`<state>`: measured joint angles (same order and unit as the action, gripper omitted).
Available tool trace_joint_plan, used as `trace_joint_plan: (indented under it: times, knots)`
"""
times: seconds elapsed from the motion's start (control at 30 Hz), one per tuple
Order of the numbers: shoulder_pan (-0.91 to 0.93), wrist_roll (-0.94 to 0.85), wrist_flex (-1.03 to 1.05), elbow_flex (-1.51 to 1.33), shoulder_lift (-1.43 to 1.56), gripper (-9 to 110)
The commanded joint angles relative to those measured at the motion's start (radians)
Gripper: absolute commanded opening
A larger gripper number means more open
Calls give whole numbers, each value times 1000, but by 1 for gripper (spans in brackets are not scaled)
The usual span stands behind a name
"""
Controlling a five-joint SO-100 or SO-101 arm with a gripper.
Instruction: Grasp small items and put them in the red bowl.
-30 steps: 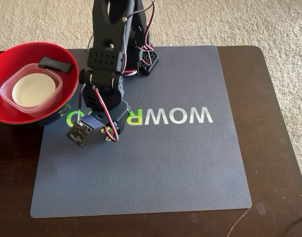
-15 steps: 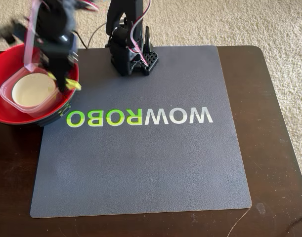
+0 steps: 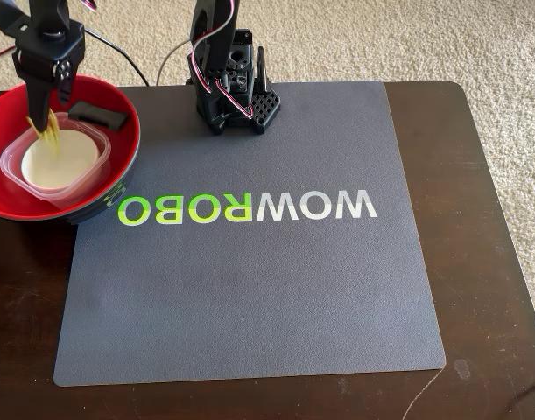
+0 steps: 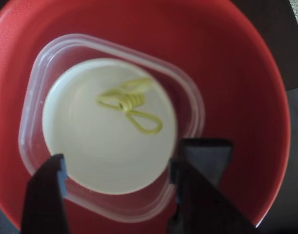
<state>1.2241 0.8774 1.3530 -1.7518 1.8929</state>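
My gripper [image 4: 119, 170] hangs spread and empty over the red bowl [image 4: 236, 73], high enough to clear the stack. Yellow-green clip [image 4: 129, 105], a blurred wire coil, is dropping into the white bowl [image 4: 90, 156], nested in the clear tub [image 4: 188, 97]. Black buckle [image 3: 98, 115] rests at the red bowl's 1 o'clock.

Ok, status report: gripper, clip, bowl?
Gripper open above red bowl. Yellow-green clip dropping into white bowl, inside clear tub. Nothing in the way.
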Motion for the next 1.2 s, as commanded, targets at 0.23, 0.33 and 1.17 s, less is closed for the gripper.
trace_joint_plan:
  times: [0.23,0.33,1.17]
  knots:
    - [-402,-158,265,179,400,31]
    - [-580,-255,261,153,454,25]
    - [-966,-508,-391,-1256,1397,0]
